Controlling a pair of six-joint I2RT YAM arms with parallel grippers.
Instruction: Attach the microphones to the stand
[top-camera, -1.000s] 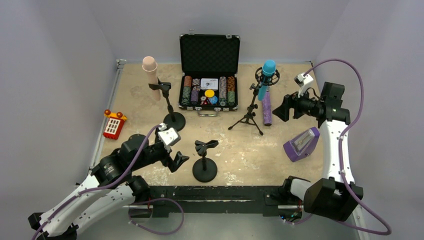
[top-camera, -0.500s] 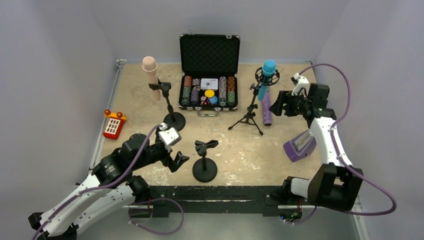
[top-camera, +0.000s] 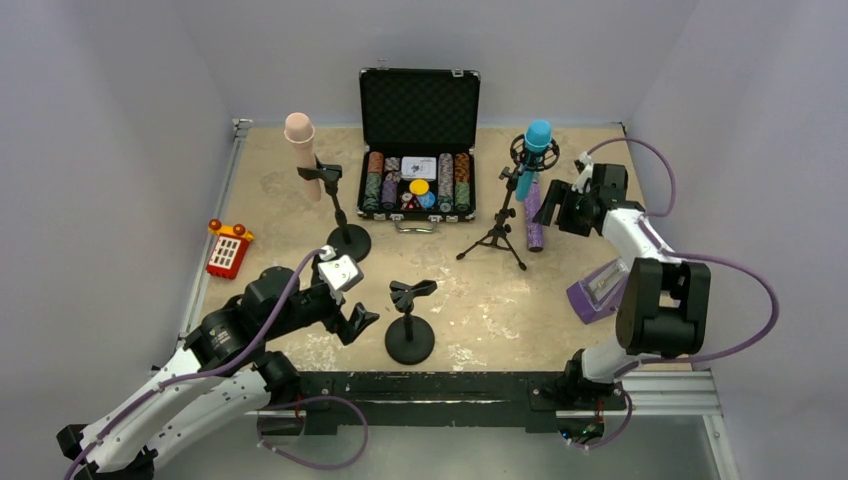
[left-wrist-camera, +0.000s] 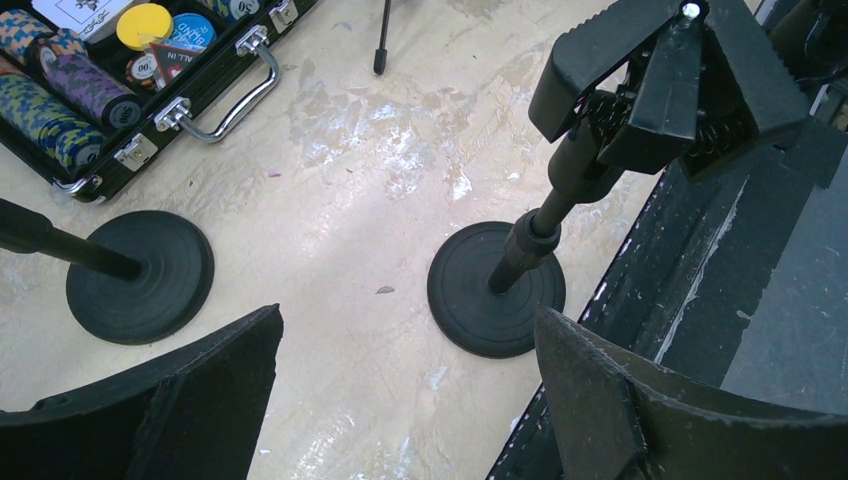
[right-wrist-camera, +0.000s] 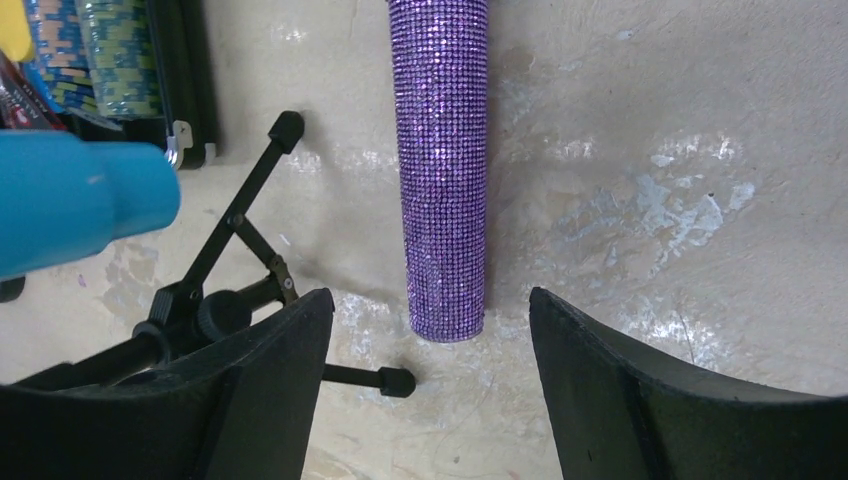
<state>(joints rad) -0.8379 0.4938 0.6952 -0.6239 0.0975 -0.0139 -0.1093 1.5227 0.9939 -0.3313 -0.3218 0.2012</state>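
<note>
A purple glitter microphone (top-camera: 533, 216) lies on the table beside the tripod stand (top-camera: 497, 232), which holds a blue microphone (top-camera: 534, 152). My right gripper (top-camera: 556, 206) is open just right of the purple microphone; in the right wrist view the microphone (right-wrist-camera: 441, 160) lies ahead between my open fingers (right-wrist-camera: 255, 380). A pink microphone (top-camera: 301, 152) sits at the back-left round-base stand (top-camera: 337, 210). A second round-base stand (top-camera: 408, 318) with an empty clip stands in front. My left gripper (top-camera: 358, 322) is open just left of it; the left wrist view shows its base (left-wrist-camera: 496, 288).
An open black case of poker chips (top-camera: 418, 165) stands at the back centre. A red and yellow toy (top-camera: 227, 248) lies at the left edge. A purple box-like object (top-camera: 603, 286) lies at the right, near my right arm. A black rail (top-camera: 430, 385) runs along the near edge.
My right arm has lowered and turned its open gripper beside the purple microphone. The left arm has not moved.
</note>
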